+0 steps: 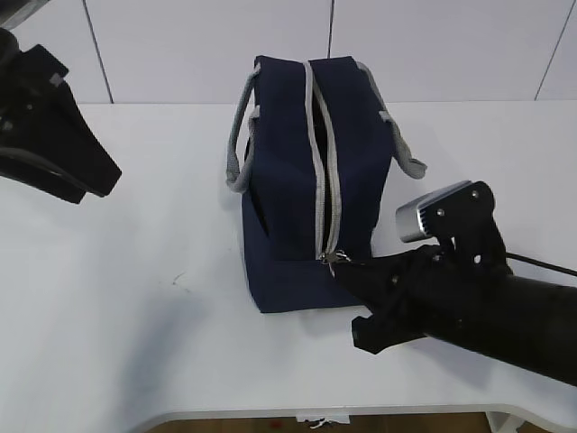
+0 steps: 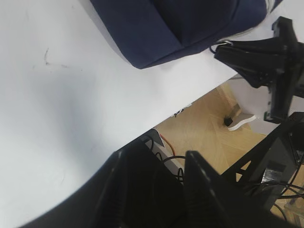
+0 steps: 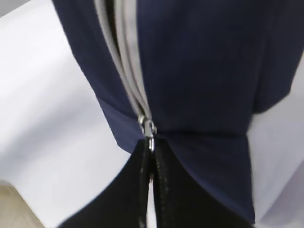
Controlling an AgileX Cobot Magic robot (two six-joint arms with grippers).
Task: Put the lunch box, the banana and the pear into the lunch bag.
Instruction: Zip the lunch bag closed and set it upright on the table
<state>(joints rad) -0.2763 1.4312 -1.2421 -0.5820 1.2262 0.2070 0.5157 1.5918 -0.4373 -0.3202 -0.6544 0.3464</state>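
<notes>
Navy lunch bag (image 1: 297, 180) stands upright mid-table on the white table (image 1: 135, 316), long axis running away from the camera, grey zipper (image 1: 325, 162) along the top ridge, grey webbing handles (image 1: 236, 144) flopped out to either side of the bag. Zipper looks parted along the near stretch of the bag top, a dark slit showing between the grey tapes; slider sits at the bag's near end, where the top meets the near end panel. Right gripper (image 1: 341, 263) reaches in low from the right of the bag, arm lying nearly flat over the table, wrist camera housing riding on top, fingertips pointed at the bag's near end. Right wrist view: the two black fingers (image 3: 164, 190) are pressed together with only a thin line between them, tips right at the metal zipper pull (image 3: 150, 130), pinched closed on it. Left wrist view shows the same contact from the side, black tips meeting a small metal ring (image 2: 223, 44) at the bag's lower corner. Left gripper (image 1: 95, 176) is well apart from the bag, held up off the table at the far left, arm angled down toward the bag side, touching nothing. In its own wrist view the two dark fingers (image 2: 202, 185) stand apart with a gap between them, holding nothing, over the table's front edge with wood floor (image 2: 213, 128) beyond. Lunch box, banana, pear not visible in any view.
</notes>
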